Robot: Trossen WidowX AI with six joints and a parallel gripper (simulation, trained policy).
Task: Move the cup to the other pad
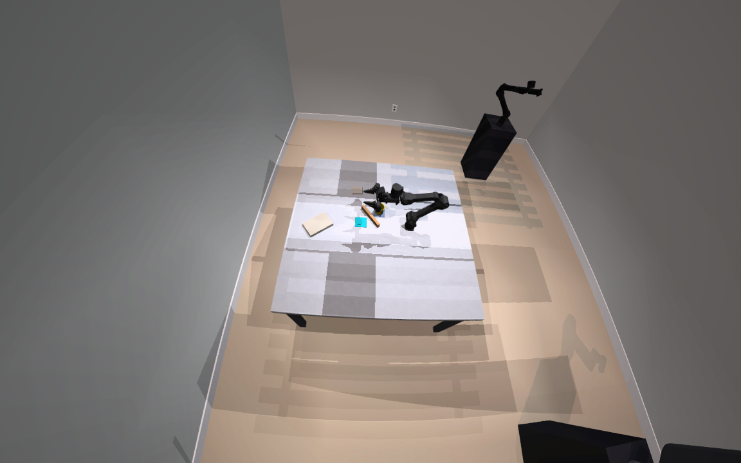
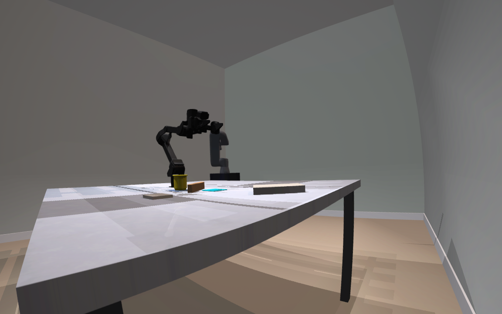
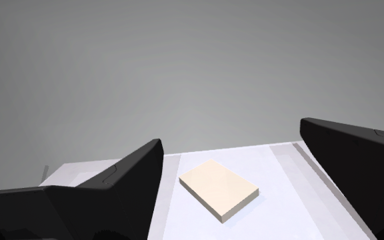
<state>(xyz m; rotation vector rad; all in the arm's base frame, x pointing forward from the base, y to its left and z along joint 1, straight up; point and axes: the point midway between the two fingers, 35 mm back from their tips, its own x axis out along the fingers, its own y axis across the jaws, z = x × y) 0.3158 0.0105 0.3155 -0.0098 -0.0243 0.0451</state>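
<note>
The yellow cup (image 1: 381,209) (image 2: 180,182) stands upright on a blue pad, mostly hidden by the cup and the arm. The marbles inside it cannot be made out. The other pad (image 1: 360,222) (image 2: 214,190) is cyan and lies flat with nothing on it. An orange-brown bar (image 1: 370,216) (image 2: 195,186) lies between the cup and the cyan pad. My gripper (image 1: 366,197) (image 2: 215,124) (image 3: 229,136) is open, with its fingers wide apart and nothing between them. It is high above the table, well clear of the cup. The wrist view shows neither cup nor pads.
A thick cream slab (image 1: 317,224) (image 2: 279,189) (image 3: 219,187) lies beyond the cyan pad. A small flat brown block (image 1: 357,190) (image 2: 157,196) lies to one side of the cup. Another black arm stands on a pedestal (image 1: 488,146) away from the table.
</note>
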